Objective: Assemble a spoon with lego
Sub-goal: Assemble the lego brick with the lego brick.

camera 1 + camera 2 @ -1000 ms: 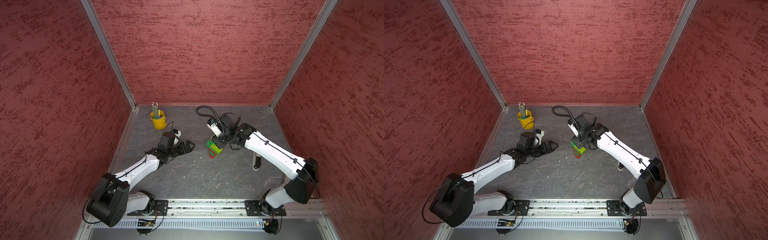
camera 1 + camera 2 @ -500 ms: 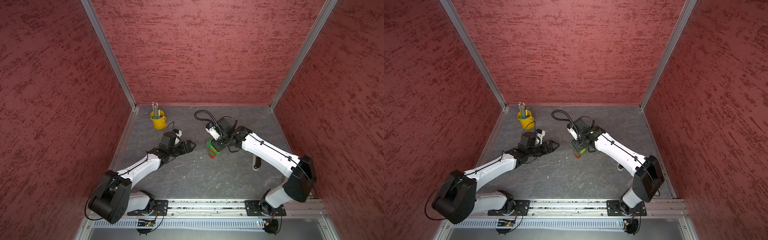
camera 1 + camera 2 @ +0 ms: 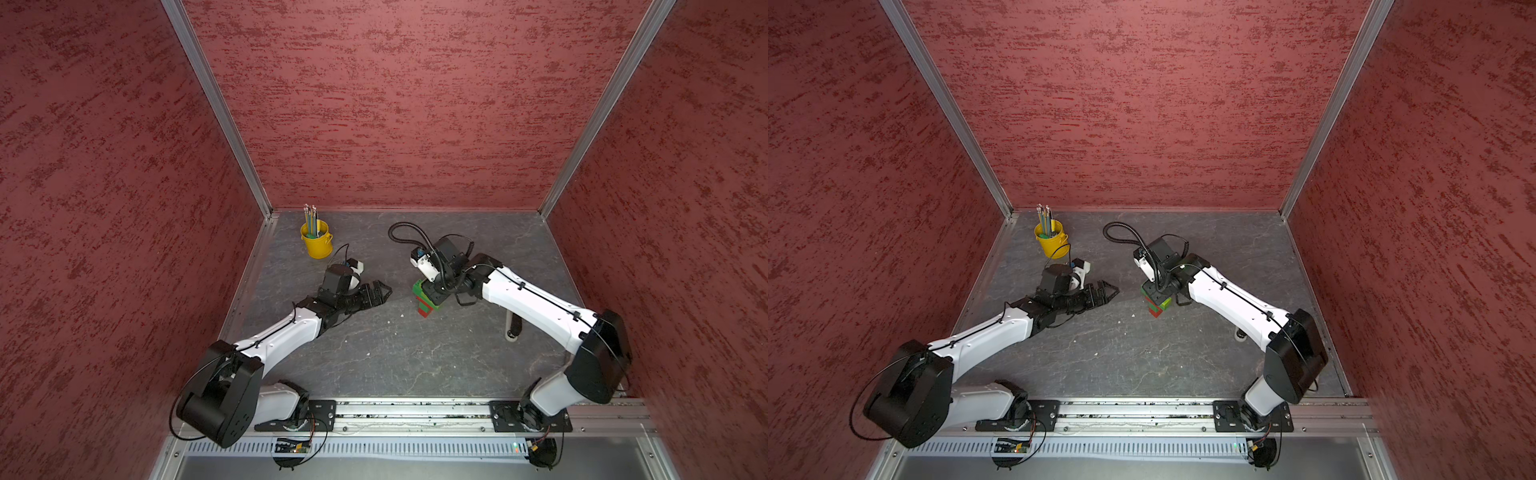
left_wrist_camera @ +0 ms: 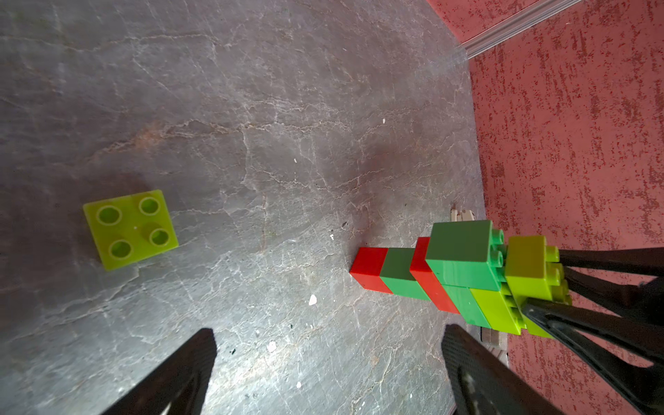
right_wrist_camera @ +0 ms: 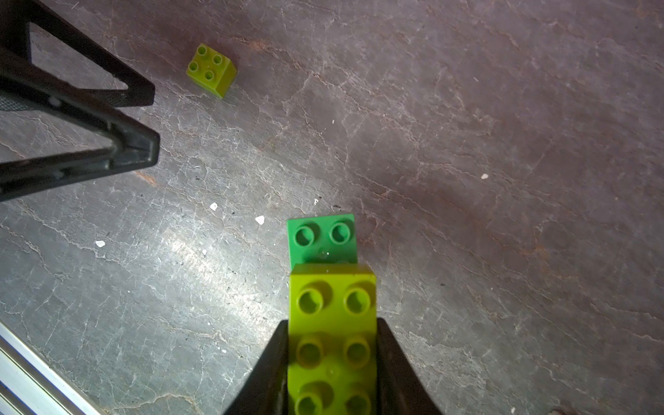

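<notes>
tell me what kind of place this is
Probably a lab robot test cell, not a home: left arm and right arm bolted to a metal rail, red panel walls boxing in the grey tabletop, a half-built brick spoon as prop.

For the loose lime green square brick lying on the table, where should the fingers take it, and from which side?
Grip the loose lime brick on two opposite flat side walls, coming straight down from above. It sits studs up, flat on the table, with free space all round; the open left gripper probably suits.
</notes>
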